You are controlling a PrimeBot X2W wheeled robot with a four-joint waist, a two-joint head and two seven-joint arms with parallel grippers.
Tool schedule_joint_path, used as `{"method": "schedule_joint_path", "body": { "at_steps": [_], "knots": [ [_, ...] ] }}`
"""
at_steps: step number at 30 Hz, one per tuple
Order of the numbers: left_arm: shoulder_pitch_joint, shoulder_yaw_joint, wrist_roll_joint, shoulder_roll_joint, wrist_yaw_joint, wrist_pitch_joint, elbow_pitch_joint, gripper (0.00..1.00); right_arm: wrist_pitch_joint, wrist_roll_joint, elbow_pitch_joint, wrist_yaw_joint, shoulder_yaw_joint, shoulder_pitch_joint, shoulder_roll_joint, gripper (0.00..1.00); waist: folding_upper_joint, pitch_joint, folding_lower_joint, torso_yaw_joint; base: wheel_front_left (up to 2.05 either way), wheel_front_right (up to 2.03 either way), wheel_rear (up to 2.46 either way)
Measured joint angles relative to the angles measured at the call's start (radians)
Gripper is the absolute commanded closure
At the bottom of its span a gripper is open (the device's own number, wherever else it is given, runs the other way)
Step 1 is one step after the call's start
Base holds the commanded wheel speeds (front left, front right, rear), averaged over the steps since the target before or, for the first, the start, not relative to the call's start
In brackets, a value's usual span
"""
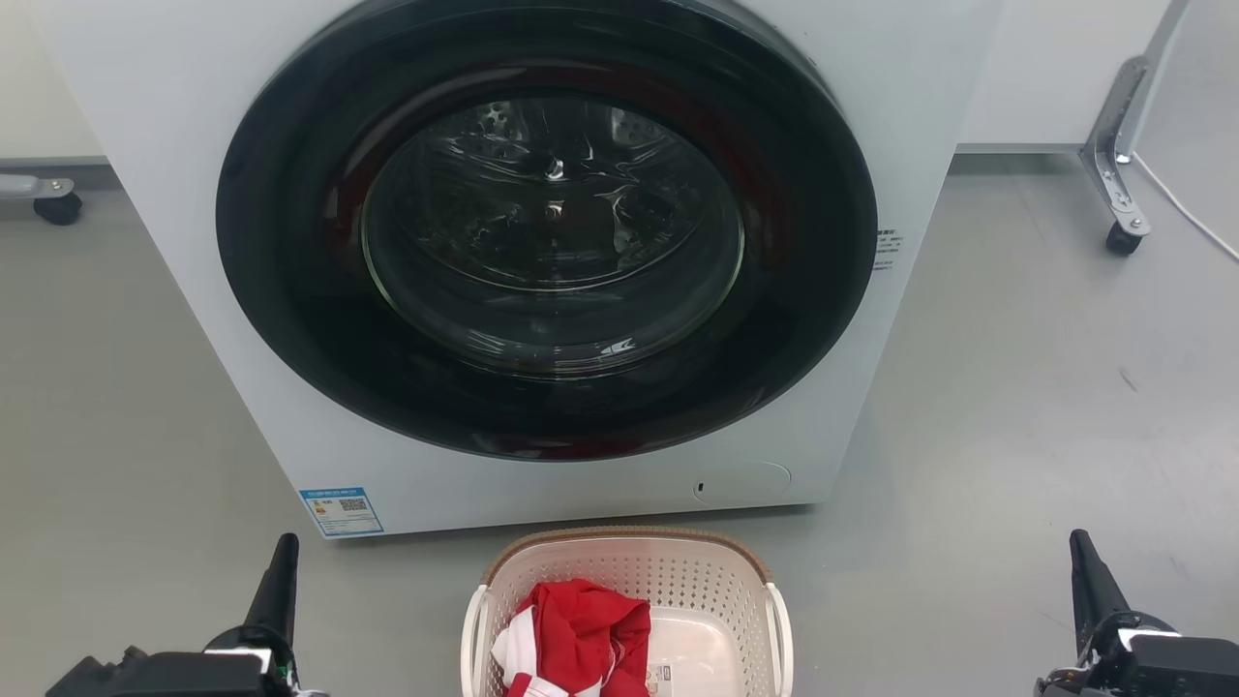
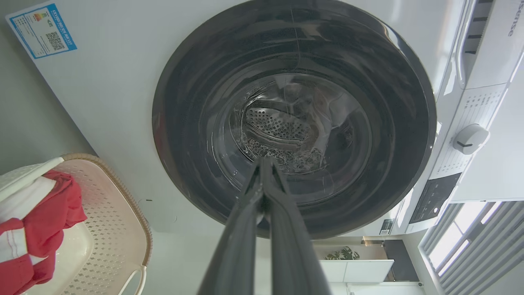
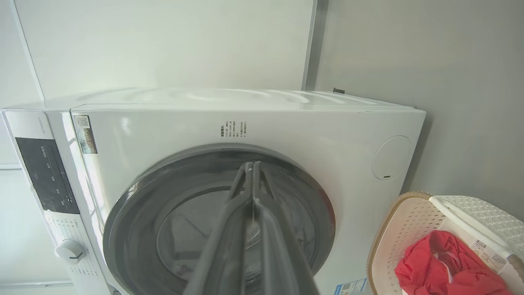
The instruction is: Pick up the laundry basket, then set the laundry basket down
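Risk: the laundry basket (image 1: 678, 581) stands just before the washing machine (image 1: 174, 145); a one-sided lift by a single loop handle (image 1: 780, 620) could tip it, spill the red-and-white garment (image 1: 581, 629), or knock the rim against the machine's front.
Left gripper (image 1: 281, 571): fingers pressed together, empty, well apart from the basket.
Right gripper (image 1: 1086, 566): likewise closed, empty.
Basket: cream perforated plastic, brown woven-look rim, white handles on both sides.
Location: on the grey floor (image 1: 1016, 387), between the grippers.

One basket (image 1: 629, 573), one washer (image 1: 547, 232)
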Motion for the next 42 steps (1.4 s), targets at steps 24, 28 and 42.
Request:
{"method": "schedule_joint_path", "body": {
  "at_steps": [24, 28, 42],
  "knots": [
    [-0.014, 0.012, -0.053, -0.007, -0.010, 0.012, 0.008, 1.00, 0.016, 0.054, 0.005, 0.010, -0.014, -0.016, 0.006, 1.00, 0.0000, 0.001, 0.0000, 0.000, 0.00, 0.00, 0.00],
    [-0.014, 0.012, -0.053, -0.007, -0.010, 0.012, 0.008, 1.00, 0.016, 0.054, 0.005, 0.010, -0.014, -0.016, 0.006, 1.00, 0.0000, 0.001, 0.0000, 0.000, 0.00, 0.00, 0.00],
    [-0.014, 0.012, -0.053, -0.007, -0.010, 0.012, 0.008, 1.00, 0.016, 0.054, 0.005, 0.010, -0.014, -0.016, 0.006, 1.00, 0.0000, 0.001, 0.0000, 0.000, 0.00, 0.00, 0.00]
  ]
}}
